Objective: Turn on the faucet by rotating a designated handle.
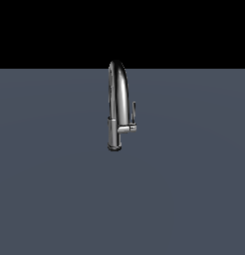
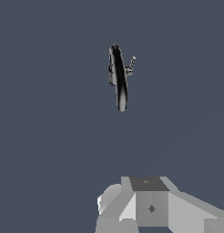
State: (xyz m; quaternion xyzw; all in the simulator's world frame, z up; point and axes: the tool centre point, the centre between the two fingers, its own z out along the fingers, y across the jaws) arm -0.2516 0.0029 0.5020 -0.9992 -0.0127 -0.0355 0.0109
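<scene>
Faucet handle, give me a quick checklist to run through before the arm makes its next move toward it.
1. Faucet stands upright: ok.
2. Handle visible, pointing up on the exterior view's right of the body: ok.
3. Nothing blocking the handle in either view: ok.
4. Tool close to the handle: not ok, the faucet looks small and distant in the wrist view.
5. Tool open or shut: cannot tell, fingertips not visible.
6. Arm in the exterior view: not ok, absent.

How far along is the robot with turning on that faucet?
Nothing looks done yet. In the exterior view the faucet stands alone, its handle pointing up and no arm nearby. In hand: from the wrist view, the gripper sits well clear of the faucet, only looking at it. Left: approach, contact the handle, rotate it.
</scene>
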